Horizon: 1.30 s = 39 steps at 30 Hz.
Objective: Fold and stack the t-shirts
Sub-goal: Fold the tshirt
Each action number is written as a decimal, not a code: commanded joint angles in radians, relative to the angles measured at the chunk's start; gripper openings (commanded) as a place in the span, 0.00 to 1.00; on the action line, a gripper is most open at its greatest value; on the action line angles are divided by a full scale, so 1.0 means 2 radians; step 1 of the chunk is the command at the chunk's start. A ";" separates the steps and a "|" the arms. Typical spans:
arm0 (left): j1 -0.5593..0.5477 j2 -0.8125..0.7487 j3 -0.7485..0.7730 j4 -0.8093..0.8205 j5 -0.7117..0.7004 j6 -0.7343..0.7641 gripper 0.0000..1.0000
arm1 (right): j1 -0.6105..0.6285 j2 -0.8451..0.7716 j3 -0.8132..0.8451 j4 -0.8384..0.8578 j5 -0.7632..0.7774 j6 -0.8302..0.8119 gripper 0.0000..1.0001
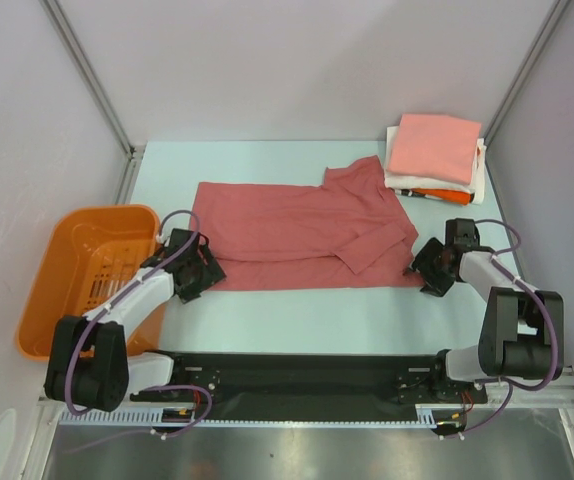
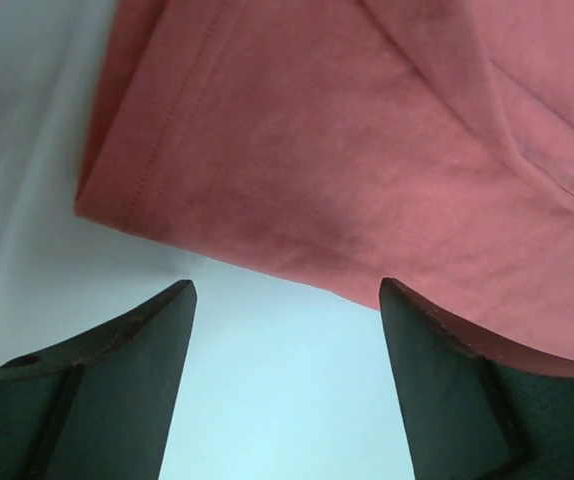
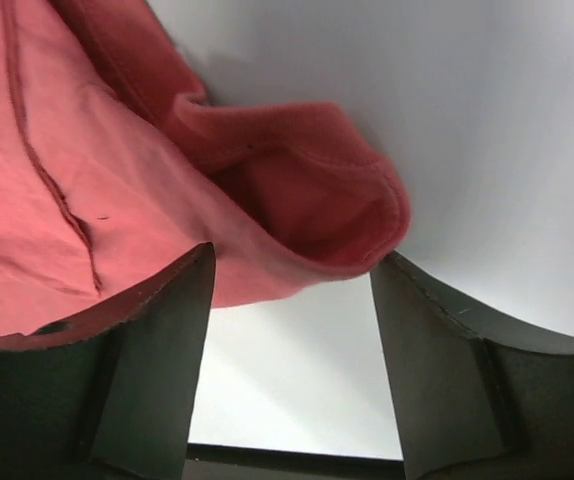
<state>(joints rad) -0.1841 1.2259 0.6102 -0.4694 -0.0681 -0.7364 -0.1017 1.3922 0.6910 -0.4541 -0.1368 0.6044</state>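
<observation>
A dusty-red t-shirt (image 1: 297,232) lies partly folded across the middle of the table, one sleeve folded over its right part. My left gripper (image 1: 199,272) is open at the shirt's near left corner; in the left wrist view the hem corner (image 2: 137,190) lies just beyond the open fingers (image 2: 147,340). My right gripper (image 1: 423,268) is open at the shirt's near right corner; in the right wrist view a rolled cloth edge (image 3: 307,210) sits just past the fingertips (image 3: 177,300). A folded stack, salmon-pink shirt (image 1: 433,147) on top of white and orange ones, sits at the back right.
An orange plastic basket (image 1: 79,272) stands off the table's left edge beside the left arm. Grey walls close the back and sides. A black rail (image 1: 297,375) runs along the near edge between the arm bases.
</observation>
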 commanded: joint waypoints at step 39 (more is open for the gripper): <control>0.002 -0.071 -0.041 -0.012 -0.001 -0.027 0.00 | -0.037 -0.120 0.004 -0.081 0.068 0.001 0.00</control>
<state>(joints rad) -0.1871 1.1015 0.5774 -0.4484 -0.1253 -0.7521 -0.1608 1.2240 0.6743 -0.6308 -0.0628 0.5705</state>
